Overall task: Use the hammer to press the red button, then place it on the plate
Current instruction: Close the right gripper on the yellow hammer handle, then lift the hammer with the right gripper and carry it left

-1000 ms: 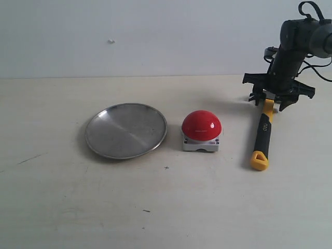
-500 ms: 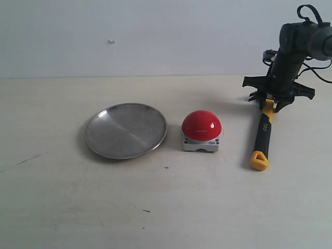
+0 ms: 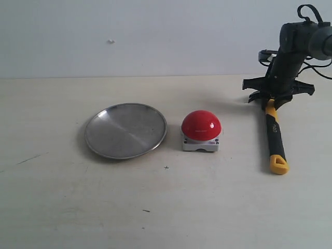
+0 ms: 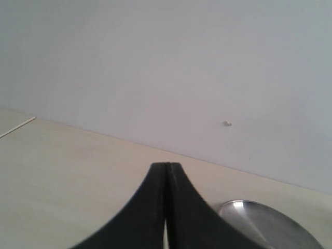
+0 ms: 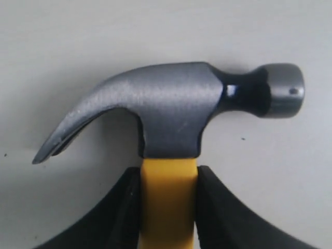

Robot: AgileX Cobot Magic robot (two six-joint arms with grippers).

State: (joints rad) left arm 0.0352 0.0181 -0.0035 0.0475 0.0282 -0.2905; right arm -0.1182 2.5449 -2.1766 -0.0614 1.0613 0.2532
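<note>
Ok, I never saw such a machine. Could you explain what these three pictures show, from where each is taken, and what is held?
This is a robot with two arms, each ending in a gripper, a clamp with two fingers. One picture is from a camera off the arms and shows the table: a silver plate, a red button next to it, and a hammer on the right. The other two are from cameras on the wrists. The right wrist picture shows the right gripper closed on the hammer: its black fingers press both sides of the yellow neck, just under the dark head. The left wrist picture shows the left gripper shut and empty, with the plate's edge behind it.
</note>
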